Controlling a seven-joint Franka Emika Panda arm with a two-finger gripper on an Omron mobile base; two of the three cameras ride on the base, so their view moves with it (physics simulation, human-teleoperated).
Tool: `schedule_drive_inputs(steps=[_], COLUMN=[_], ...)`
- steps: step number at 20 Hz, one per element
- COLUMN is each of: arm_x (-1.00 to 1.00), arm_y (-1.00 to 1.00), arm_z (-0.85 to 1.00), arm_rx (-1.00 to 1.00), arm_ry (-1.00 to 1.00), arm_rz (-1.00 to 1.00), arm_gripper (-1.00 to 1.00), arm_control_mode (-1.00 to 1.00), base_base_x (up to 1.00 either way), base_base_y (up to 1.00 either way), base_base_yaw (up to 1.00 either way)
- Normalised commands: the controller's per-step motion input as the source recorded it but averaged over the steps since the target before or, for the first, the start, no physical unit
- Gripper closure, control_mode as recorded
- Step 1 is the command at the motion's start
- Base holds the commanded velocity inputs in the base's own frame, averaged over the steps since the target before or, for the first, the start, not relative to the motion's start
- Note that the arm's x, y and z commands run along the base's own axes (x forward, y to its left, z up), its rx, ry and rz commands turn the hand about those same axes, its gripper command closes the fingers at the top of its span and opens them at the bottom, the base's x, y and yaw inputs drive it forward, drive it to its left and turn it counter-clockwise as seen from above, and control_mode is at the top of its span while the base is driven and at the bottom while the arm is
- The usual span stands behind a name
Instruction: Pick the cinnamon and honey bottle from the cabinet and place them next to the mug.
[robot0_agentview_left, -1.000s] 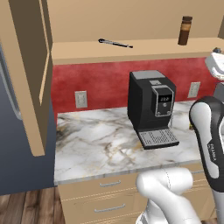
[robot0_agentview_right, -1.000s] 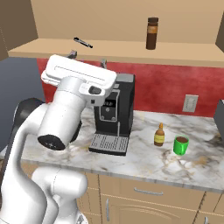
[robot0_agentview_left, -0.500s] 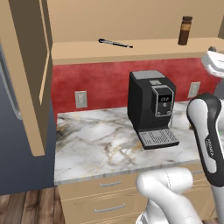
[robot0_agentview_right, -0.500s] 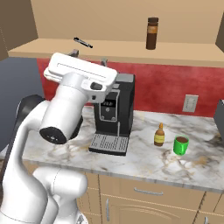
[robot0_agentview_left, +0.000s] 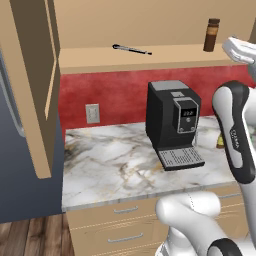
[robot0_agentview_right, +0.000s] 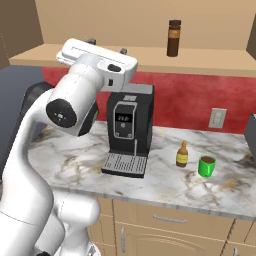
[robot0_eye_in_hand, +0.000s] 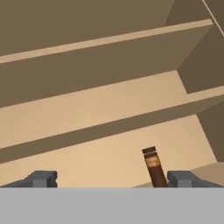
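Observation:
The cinnamon (robot0_agentview_right: 174, 38) stands upright on the lower shelf of the open cabinet (robot0_agentview_left: 150, 59), toward its right end (robot0_agentview_left: 212, 35). In the hand view the cinnamon (robot0_eye_in_hand: 154, 168) appears between my fingertips, closer to the right one, still some way ahead. My gripper (robot0_eye_in_hand: 112, 179) is open and holds nothing; it is raised to shelf height (robot0_agentview_right: 106, 46), left of the jar. The honey bottle (robot0_agentview_right: 183, 154) stands on the marble counter just left of the green mug (robot0_agentview_right: 206, 166), a small gap between them.
A black coffee machine (robot0_agentview_right: 130, 130) stands on the counter (robot0_agentview_left: 115, 170) under the shelf, below my hand. A thin dark utensil (robot0_agentview_left: 131, 49) lies on the shelf's left part. The cabinet door (robot0_agentview_left: 35, 85) hangs open at the left. Drawers (robot0_agentview_right: 170, 220) run beneath the counter.
My hand has risen from just under the shelf edge to shelf height, jaws staying open. Bottle, mug and jar have not moved.

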Motion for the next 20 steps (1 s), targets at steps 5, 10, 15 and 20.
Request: schedule_drive_inputs(steps=[5,10,15,20], arm_x=[0.08,0.00,0.08,0.02], arm_y=[-0.23,-0.41,-0.23,0.00], arm_z=[0.08,0.00,0.00,0.00], arm_rx=[0.00,-0.01,-0.03,-0.01], arm_ry=[0.14,0.14,0.17,0.09], arm_rz=[-0.03,-0.06,-0.04,-0.03], arm_gripper=[-1.00,-1.00,-1.00,-1.00], arm_control_mode=[-1.00,-1.00,-1.00,-1.00], base_base_x=[0.00,0.00,0.00,0.00], base_base_y=[0.00,0.00,0.00,0.00], base_base_yaw=[0.00,0.00,0.00,0.00])
